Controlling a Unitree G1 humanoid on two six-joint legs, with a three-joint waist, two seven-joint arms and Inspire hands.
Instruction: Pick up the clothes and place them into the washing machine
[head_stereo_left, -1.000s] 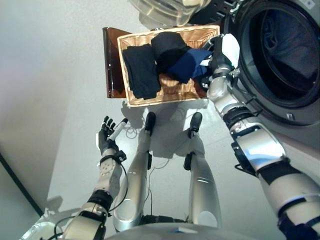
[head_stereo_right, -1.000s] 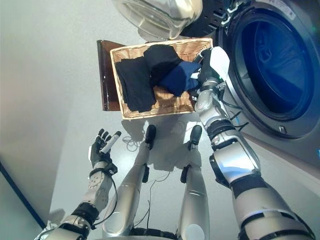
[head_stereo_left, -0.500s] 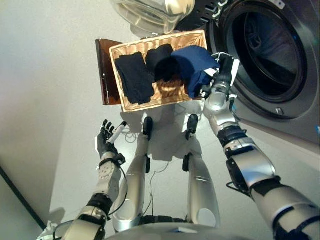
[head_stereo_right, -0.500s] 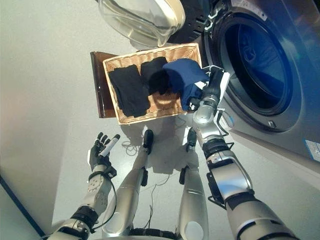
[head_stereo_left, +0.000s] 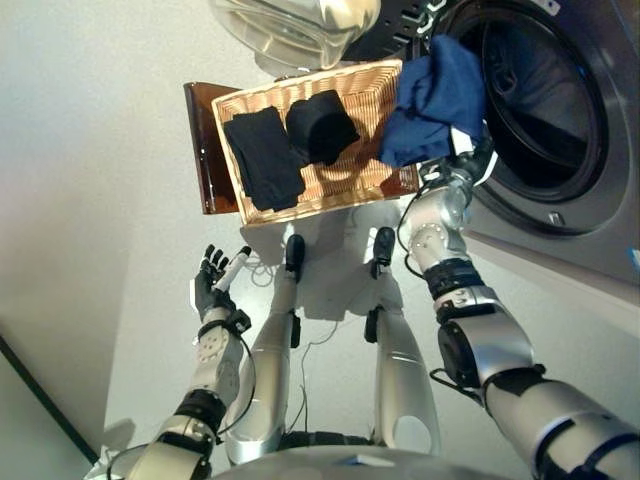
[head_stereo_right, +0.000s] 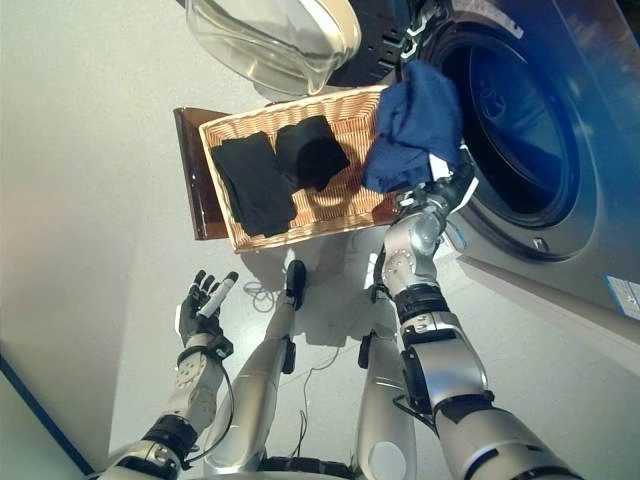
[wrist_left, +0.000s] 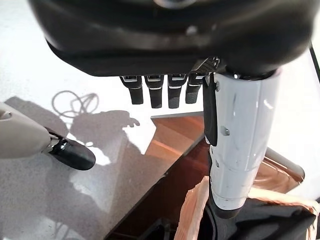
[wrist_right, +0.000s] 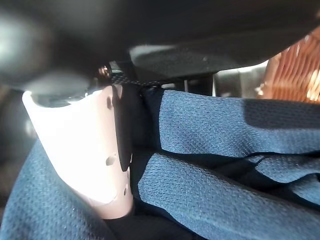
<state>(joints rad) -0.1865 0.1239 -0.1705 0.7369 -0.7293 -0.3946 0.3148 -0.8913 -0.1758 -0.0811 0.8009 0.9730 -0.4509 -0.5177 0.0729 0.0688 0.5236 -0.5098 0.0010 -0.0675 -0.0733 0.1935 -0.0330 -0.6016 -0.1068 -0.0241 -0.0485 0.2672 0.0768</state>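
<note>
Blue knit cloth (head_stereo_left: 435, 100), lifted out of woven wicker basket (head_stereo_left: 375, 80), now hanging before round washer drum (head_stereo_left: 545, 95); right hand (head_stereo_left: 468, 160) gripping it; left hand (head_stereo_left: 213, 280) hanging released.

The right robot hand (head_stereo_right: 447, 186) lifts a blue garment (head_stereo_right: 412, 125) at the washing machine (head_stereo_right: 520, 110) opening; two black clothes (head_stereo_right: 280, 168) lie in the wicker basket (head_stereo_right: 335, 212); the left robot hand (head_stereo_right: 200, 301) hangs open

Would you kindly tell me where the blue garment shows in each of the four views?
Left eye view: blue garment, upper right, held up by the right hand before the washing machine.
Right eye view: upper middle-right.
Left wrist view: not in it.
Right wrist view: fills the picture.
Shared landmark: wicker basket.
</note>
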